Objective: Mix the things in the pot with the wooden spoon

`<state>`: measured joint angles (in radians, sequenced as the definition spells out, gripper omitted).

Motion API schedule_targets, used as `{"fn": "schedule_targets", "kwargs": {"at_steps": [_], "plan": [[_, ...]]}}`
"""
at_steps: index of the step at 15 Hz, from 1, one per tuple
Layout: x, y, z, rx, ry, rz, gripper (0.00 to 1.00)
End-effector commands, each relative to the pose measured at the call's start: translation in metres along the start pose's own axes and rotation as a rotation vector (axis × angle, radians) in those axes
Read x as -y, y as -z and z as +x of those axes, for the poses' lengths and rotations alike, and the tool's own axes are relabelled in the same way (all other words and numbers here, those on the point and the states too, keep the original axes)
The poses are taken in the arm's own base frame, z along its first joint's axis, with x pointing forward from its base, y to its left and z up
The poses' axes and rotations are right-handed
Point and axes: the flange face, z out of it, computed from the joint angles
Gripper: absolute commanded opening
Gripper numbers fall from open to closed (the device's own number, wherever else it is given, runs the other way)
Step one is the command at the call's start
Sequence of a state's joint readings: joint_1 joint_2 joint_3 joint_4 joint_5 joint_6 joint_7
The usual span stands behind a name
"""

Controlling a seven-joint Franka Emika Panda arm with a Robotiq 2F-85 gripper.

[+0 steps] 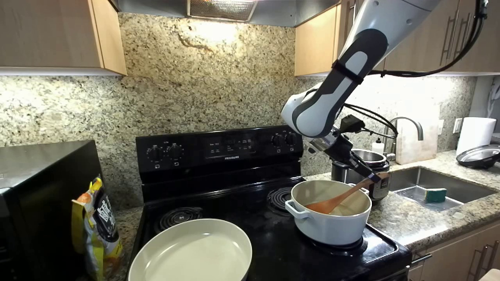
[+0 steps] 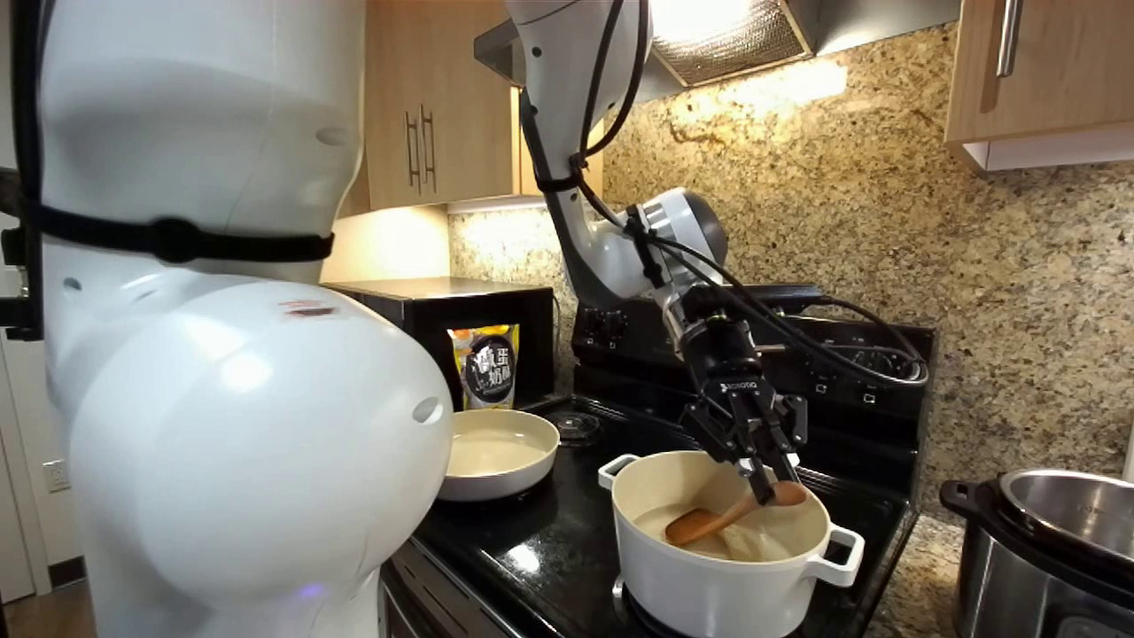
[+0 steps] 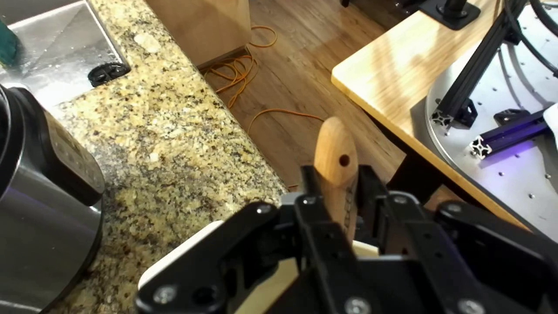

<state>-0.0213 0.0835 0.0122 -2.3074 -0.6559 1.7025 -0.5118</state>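
1. The gripper (image 3: 337, 179) holds the wooden spoon (image 1: 345, 195) near the end of its handle, pinched between both fingers.
2. The spoon slants, its head down inside the white pot (image 1: 330, 230).
3. The pot stands on the black stove surface (image 1: 273, 246), apart from a pale shallow pan (image 1: 199, 249).
4. What the pot contains is too unclear to tell.

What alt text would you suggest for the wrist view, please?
A black gripper grips a wooden spoon's handle; a white pot below is mostly hidden. At left are a steel multicooker, granite countertop and sink; an orange cable lies on the wooden floor.
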Motion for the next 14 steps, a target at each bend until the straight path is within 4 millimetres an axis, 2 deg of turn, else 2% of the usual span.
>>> {"fn": "schedule_targets", "kwargs": {"at_steps": [1, 8, 11, 14], "plan": [[-0.012, 0.002, 0.000, -0.031, -0.042, 0.046, 0.07], [-0.032, -0.031, -0.027, 0.061, -0.159, 0.130, 0.07], [-0.029, -0.038, -0.040, 0.088, -0.163, 0.147, 0.07], [-0.017, -0.031, -0.032, 0.101, -0.087, 0.095, 0.07]]}}
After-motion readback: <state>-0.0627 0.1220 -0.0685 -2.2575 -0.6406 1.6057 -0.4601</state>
